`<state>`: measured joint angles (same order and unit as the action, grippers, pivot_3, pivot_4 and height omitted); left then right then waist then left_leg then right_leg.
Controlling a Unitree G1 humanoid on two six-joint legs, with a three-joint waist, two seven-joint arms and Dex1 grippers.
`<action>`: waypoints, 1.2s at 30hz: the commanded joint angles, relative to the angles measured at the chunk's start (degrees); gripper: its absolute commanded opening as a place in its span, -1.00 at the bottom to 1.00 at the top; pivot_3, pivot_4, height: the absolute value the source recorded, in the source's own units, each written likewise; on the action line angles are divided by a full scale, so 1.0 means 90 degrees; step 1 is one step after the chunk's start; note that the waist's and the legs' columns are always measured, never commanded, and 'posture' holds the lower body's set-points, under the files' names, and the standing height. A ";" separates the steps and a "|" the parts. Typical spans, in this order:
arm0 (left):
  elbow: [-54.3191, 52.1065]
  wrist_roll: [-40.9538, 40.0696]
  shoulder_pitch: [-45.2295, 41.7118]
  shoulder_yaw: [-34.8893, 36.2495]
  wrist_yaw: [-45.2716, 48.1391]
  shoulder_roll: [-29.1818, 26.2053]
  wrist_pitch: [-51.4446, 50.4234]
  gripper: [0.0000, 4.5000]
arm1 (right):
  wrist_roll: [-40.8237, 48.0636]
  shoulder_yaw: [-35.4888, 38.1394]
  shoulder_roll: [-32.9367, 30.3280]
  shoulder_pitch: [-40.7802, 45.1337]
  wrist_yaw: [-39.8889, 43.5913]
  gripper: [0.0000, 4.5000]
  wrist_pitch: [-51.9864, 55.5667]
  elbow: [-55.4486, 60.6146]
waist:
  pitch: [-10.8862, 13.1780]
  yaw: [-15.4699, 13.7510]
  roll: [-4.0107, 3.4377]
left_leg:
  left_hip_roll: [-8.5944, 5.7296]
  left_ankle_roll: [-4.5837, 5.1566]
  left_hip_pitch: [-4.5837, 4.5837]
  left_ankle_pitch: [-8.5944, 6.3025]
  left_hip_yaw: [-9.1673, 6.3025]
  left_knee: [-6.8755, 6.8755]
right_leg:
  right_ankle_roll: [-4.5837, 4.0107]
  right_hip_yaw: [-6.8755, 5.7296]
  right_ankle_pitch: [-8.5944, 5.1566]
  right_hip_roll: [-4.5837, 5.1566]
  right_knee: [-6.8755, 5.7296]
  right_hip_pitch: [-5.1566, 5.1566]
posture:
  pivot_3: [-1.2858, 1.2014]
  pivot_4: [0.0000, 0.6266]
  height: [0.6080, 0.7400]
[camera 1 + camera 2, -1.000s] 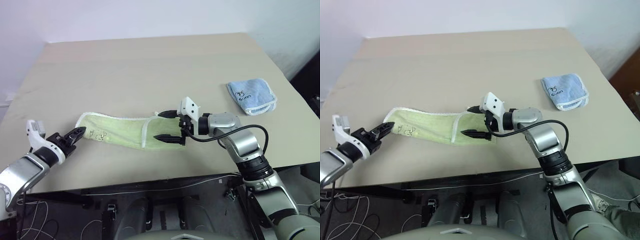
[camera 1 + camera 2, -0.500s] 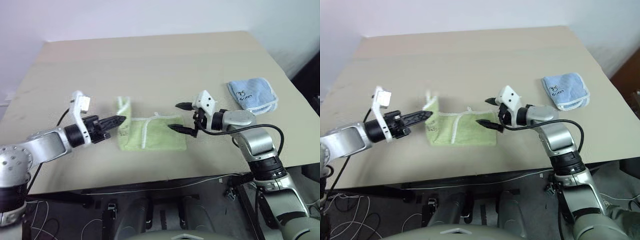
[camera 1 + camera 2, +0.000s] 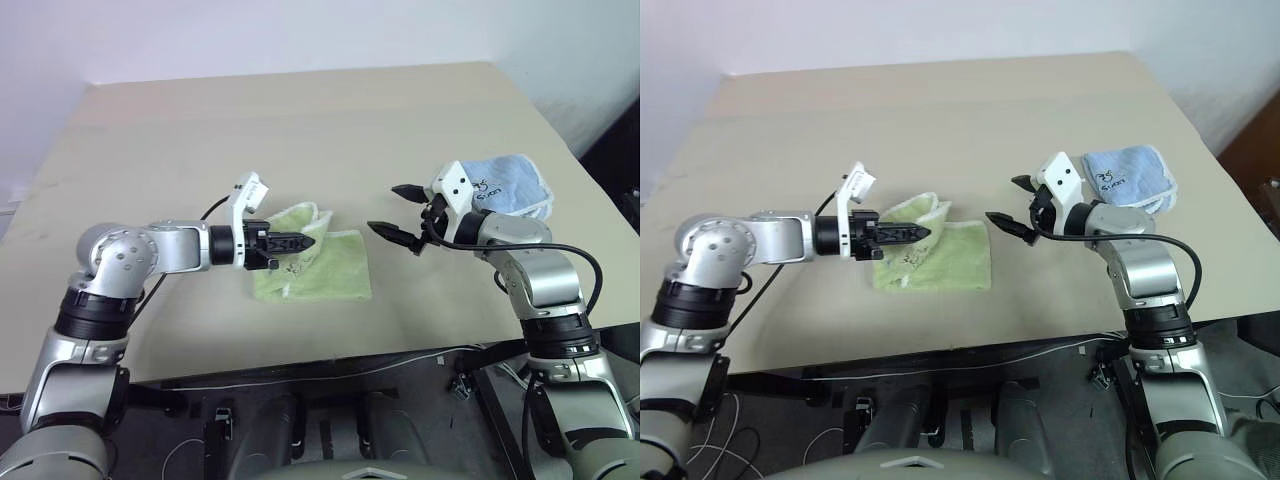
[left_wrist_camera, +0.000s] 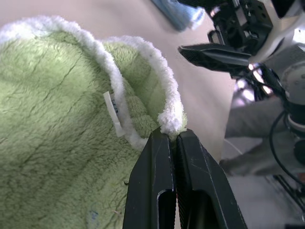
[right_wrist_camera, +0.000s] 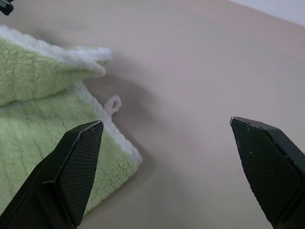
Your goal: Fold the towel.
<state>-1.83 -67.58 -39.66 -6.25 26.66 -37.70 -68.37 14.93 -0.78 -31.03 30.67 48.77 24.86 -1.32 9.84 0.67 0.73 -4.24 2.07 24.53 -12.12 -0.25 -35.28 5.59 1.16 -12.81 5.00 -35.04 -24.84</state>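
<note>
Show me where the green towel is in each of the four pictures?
Left eye view: the towel lies mid-table, its edge pinched by the left gripper.
Right eye view: the towel sits at the centre, left of the open right gripper.
Left wrist view: the towel fills the left side.
Right wrist view: the towel sits at the left edge.
Shared landmark: its white stitched edging.

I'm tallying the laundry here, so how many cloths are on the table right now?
2. The towel lies mid-table, one edge pinched in the shut left gripper. A blue cloth sits folded near the table's right edge, behind the open right gripper. None looks hidden.
</note>
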 commanded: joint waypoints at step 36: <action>-0.0220 0.1764 -0.0398 0.0168 0.0825 0.1800 -0.0762 0.09 | -0.0133 0.0131 -0.0004 0.0021 -0.0666 1.00 -0.0273 -0.0053 | 0.0000 -0.0006 0.0001 | 0.0000 0.0007 -0.0002 0.0003 -0.0007 -0.0048 | 0.0006 -0.0007 0.0003 -0.0003 -0.0024 0.0017 | 0.03 -0.52 1.00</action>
<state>-1.38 -50.59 -43.03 -6.96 33.56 -21.73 -74.91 13.59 -0.60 -30.97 29.73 43.02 23.37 -2.20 9.85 0.62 0.74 -4.24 2.13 24.51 -12.09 -0.31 -35.71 5.65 1.09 -12.78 4.97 -35.26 -24.68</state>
